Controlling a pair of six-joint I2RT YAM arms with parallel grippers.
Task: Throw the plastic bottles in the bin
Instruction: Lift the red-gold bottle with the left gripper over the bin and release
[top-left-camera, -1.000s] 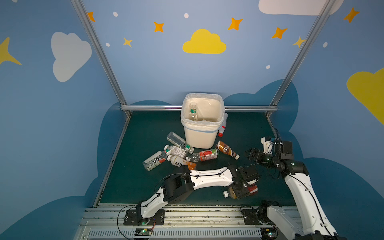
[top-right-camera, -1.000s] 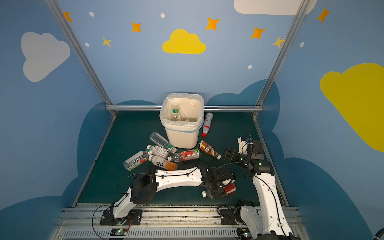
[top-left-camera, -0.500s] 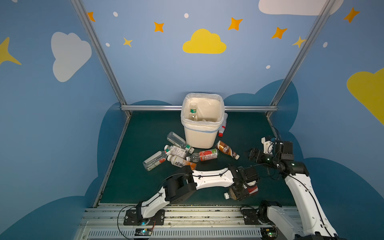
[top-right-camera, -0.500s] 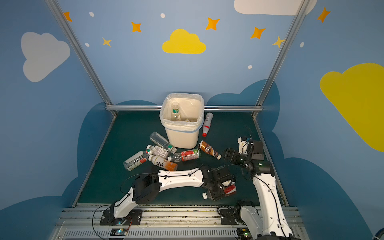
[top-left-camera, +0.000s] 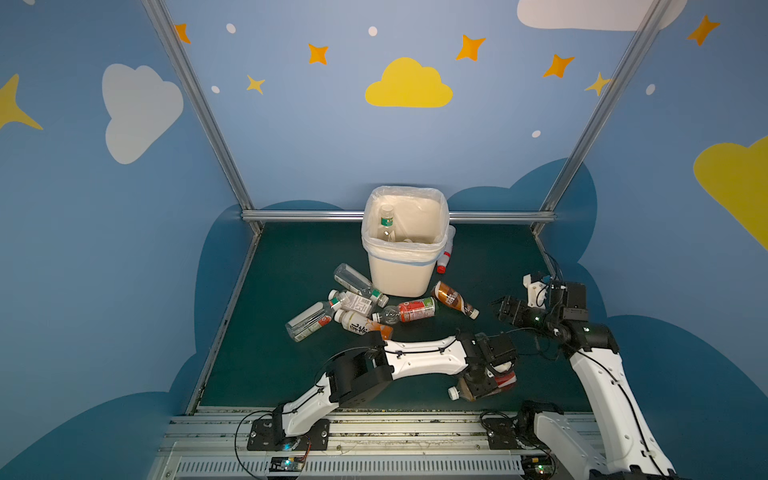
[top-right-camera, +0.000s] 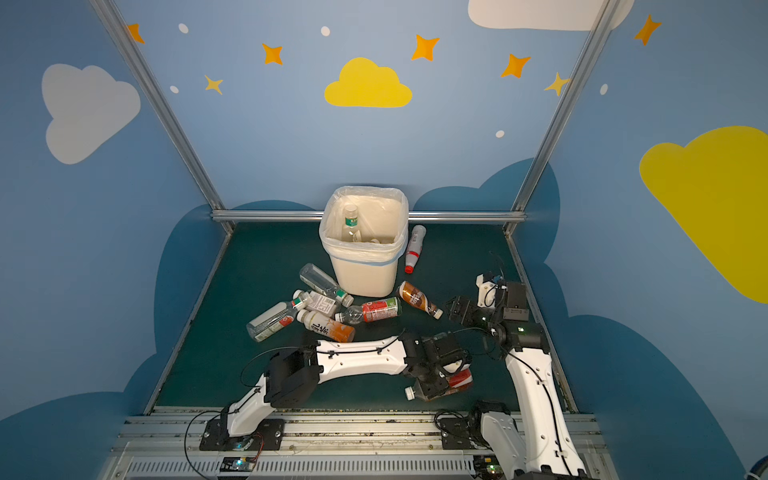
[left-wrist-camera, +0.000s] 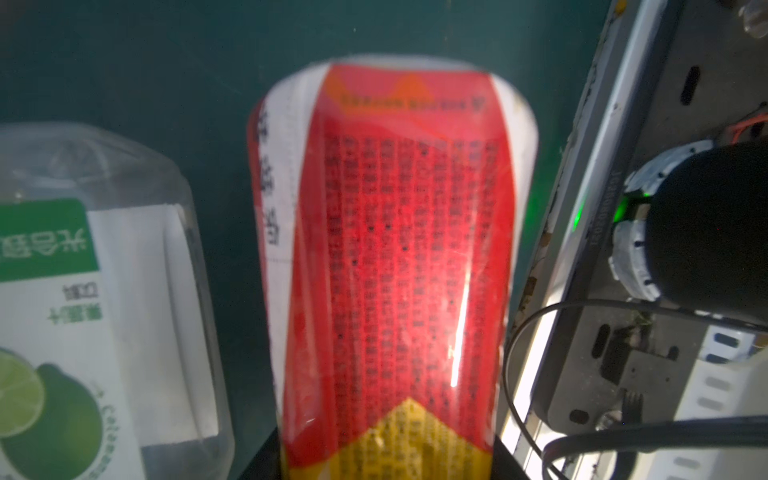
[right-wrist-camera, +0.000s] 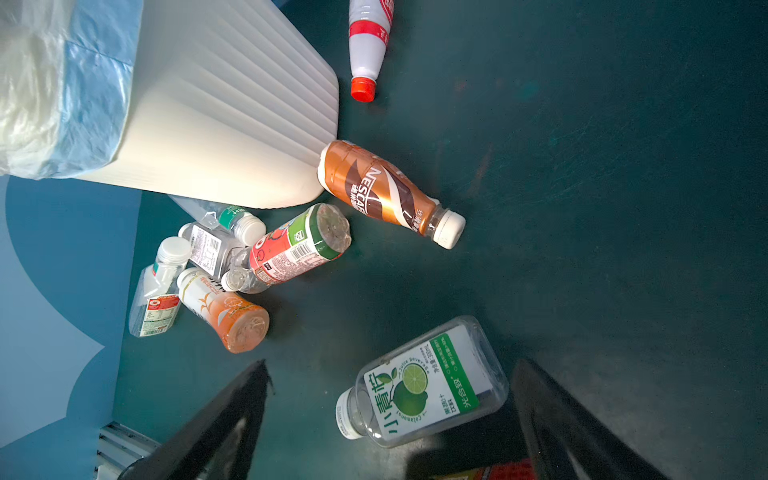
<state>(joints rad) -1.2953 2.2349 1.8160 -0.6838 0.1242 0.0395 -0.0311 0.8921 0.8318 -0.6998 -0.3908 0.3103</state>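
Fingers of left gripper (top-left-camera: 482, 382) clamp red-label bottle (left-wrist-camera: 395, 249) at front edge of mat (top-left-camera: 291, 291), apparently for carrying to bin (top-left-camera: 399, 278) at back edge. Right gripper (right-wrist-camera: 390, 370) stands wide, empty, facing lime-label bottle (right-wrist-camera: 424, 386), likely its next pick.

The cream-white tapered bin (top-left-camera: 401, 274) stands upright at the back of the green mat (top-left-camera: 291, 257), its translucent liner (top-left-camera: 374, 245) folded over the rim; a green-labelled clear bottle (top-left-camera: 386, 220) leans inside it; a white bottle with a red cap (top-right-camera: 414, 249) lies just beside it; a brown Nescafé bottle (right-wrist-camera: 386, 193) lies with its base against the bin's corner; a red-and-green-labelled bottle (right-wrist-camera: 295, 249), an orange tea bottle (right-wrist-camera: 224, 309) and three clear bottles (top-left-camera: 359, 284) lie heaped in front; a lime-labelled bottle (right-wrist-camera: 424, 384) and a red-labelled bottle (left-wrist-camera: 390, 270) lie side by side near the front rail (left-wrist-camera: 582, 208).
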